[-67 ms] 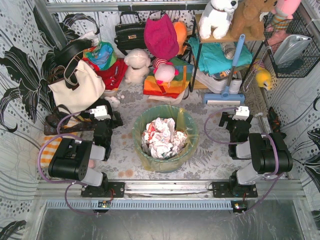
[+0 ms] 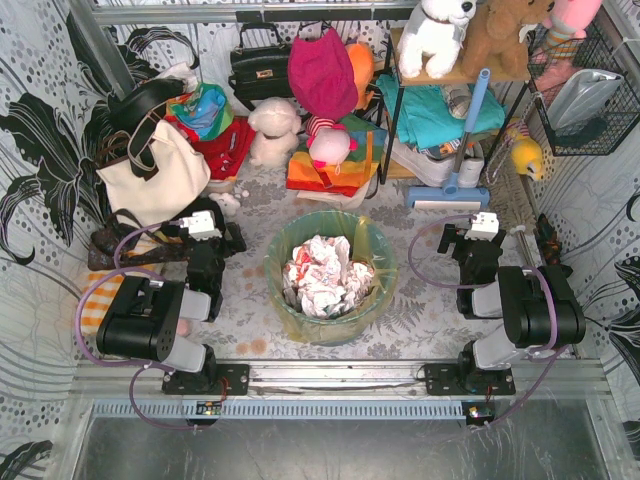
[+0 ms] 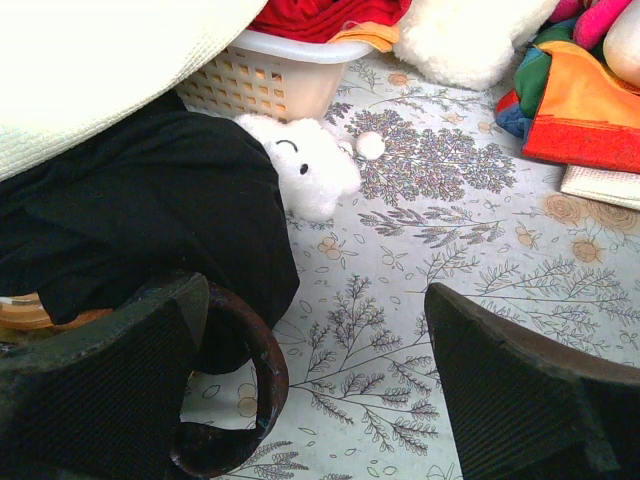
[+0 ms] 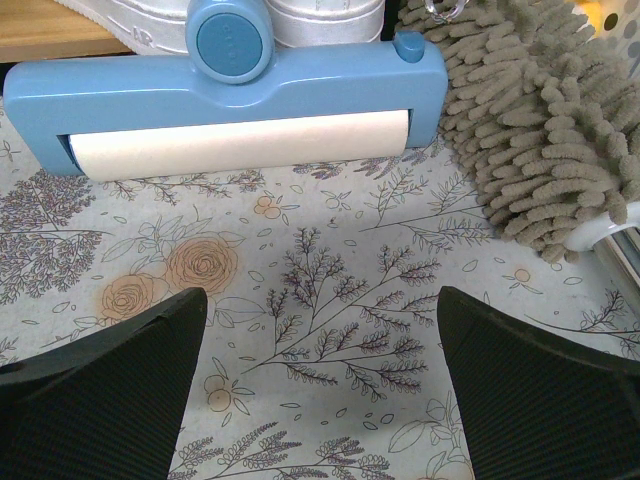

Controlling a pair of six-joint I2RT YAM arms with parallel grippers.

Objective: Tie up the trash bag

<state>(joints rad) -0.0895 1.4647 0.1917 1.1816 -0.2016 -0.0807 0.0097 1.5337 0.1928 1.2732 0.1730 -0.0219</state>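
The trash bag (image 2: 372, 243) is thin yellow plastic lining a teal round bin (image 2: 330, 328) in the middle of the table, seen only in the top view. It hangs open over the rim, with crumpled white paper (image 2: 320, 275) inside. My left gripper (image 2: 230, 238) sits low to the bin's left, pointing away from me. Its jaws (image 3: 315, 400) stand open over the flowered cloth. My right gripper (image 2: 458, 240) sits to the bin's right, also open (image 4: 320, 390), with only tablecloth between its fingers. Neither gripper touches the bag.
A cream tote bag (image 2: 150, 175) with black straps (image 3: 130, 210) lies by the left gripper, next to a dark ring (image 3: 245, 390), a small white plush (image 3: 310, 165) and a white basket (image 3: 270, 75). Ahead of the right gripper are a blue mop head (image 4: 225, 110) and a grey duster (image 4: 530, 130). Toys and clothes crowd the back.
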